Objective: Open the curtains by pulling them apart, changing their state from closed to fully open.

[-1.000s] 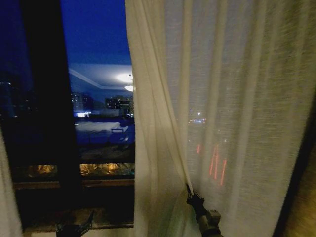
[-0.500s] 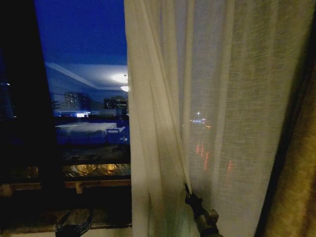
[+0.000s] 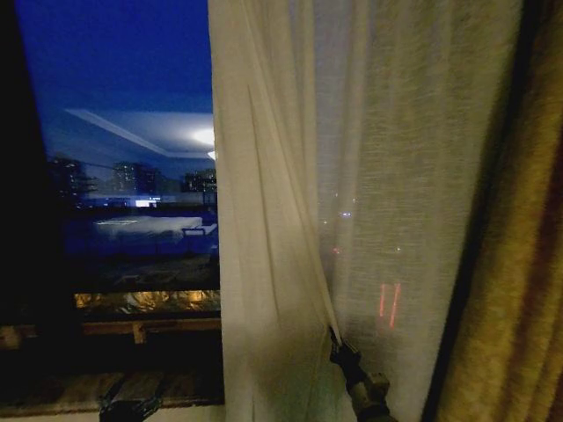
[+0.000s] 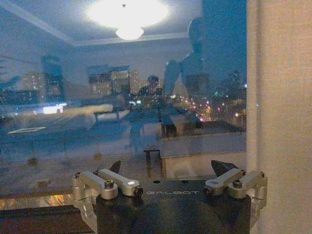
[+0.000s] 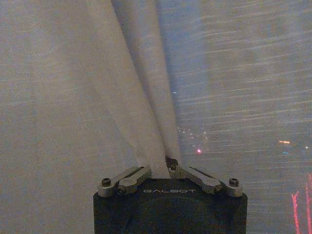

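Night skyline filled the bare window glass (image 3: 123, 176) as the right gripper (image 3: 334, 338) stood clamped on a pinched fold of the sheer curtain (image 3: 369, 158) low on its inner edge — pleats fanning up from the jaws. Light and limp, the cloth looked best taken as a gathered bunch near that edge, away from the golden-brown drape (image 3: 510, 290); the left gripper (image 4: 168, 168) waited open before the glass.

One sheer curtain (image 3: 352, 176), one golden drape (image 3: 510, 264), two claws: left claw (image 3: 132, 406), right claw (image 3: 336, 338).
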Controlling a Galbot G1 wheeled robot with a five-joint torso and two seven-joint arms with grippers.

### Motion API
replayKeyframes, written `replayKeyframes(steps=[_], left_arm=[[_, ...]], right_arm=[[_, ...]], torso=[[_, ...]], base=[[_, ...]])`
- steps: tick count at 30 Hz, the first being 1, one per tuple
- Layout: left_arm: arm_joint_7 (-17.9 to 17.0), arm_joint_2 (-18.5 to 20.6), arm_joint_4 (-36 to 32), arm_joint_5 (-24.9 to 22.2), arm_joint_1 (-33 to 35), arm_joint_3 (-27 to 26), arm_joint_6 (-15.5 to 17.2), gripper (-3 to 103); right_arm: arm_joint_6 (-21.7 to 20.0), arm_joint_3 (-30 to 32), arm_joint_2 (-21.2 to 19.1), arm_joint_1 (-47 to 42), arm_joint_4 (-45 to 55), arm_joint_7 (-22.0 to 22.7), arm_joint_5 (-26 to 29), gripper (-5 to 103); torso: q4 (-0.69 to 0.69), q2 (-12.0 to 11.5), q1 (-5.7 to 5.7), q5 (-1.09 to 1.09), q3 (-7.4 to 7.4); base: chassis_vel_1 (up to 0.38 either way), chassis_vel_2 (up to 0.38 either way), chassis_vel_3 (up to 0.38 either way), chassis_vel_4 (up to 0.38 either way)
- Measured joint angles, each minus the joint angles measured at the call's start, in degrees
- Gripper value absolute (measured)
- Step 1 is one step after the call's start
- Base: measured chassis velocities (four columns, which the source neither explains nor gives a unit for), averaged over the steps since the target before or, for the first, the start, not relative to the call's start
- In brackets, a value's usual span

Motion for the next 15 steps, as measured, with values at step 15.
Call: replayKeyframes(steps=[15], left_arm=[[0.1, -0.2, 0.7, 0.1, -0.2, 0.2, -0.1, 100]], right_arm=[[1.8, -1.2, 0.0, -1.2, 0.7, -1.7, -2.1, 0]], torso=[[-0.01, 0.0, 0.0, 0.0, 0.0]], base=[[-0.166, -0.167, 0.164, 0.176]])
